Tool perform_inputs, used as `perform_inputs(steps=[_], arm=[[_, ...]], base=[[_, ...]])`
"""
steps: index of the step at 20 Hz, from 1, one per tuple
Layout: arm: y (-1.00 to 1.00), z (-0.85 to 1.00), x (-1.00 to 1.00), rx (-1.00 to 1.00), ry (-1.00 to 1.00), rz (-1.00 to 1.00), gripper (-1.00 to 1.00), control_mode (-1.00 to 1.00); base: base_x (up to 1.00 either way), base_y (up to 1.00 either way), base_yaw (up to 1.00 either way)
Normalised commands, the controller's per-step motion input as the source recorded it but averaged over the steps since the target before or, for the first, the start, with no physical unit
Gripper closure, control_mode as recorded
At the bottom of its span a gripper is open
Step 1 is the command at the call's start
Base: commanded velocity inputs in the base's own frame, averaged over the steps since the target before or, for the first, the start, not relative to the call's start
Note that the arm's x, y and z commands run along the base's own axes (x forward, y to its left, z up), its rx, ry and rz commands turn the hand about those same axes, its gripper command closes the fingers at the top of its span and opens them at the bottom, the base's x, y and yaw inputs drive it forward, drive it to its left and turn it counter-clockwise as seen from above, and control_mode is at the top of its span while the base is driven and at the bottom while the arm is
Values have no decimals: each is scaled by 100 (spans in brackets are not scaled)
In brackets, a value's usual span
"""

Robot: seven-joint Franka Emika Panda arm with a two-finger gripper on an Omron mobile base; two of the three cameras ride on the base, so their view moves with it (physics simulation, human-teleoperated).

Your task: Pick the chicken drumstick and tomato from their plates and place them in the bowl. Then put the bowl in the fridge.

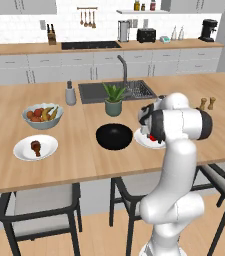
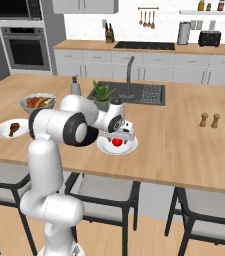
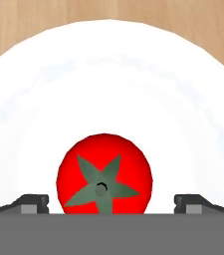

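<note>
We hover with jaws spread wide over the tomato [image 3: 104, 174] on its plate [image 3: 108, 74]; drumstick [image 1: 35, 146] untouched, bowl [image 1: 114, 136] empty, fridge step pending.

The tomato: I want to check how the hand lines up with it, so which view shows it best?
The hand view: the tomato sits large on its white plate, between the open hand's fingertips. The right base view shows it small under the hand. The left base view gives a red sliver behind the arm.

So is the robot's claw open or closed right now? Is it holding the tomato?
Gripper: open, holding nothing; its fingers sit either side of the tomato on the plate.
</note>
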Motion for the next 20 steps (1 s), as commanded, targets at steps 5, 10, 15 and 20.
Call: perform_inputs(steps=[5, 10, 15, 20], arm=[[0, -16, 1, 0, 0, 0, -100, -100], [0, -3, 0, 0, 0, 0, 100, -100], [0, 0, 0, 0, 0, 0, 100, -100], [3, 28, -9, 0, -4, 0, 100, -100]], base=[[0, 0, 0], [0, 0, 0], [0, 0, 0], [0, 0, 0]])
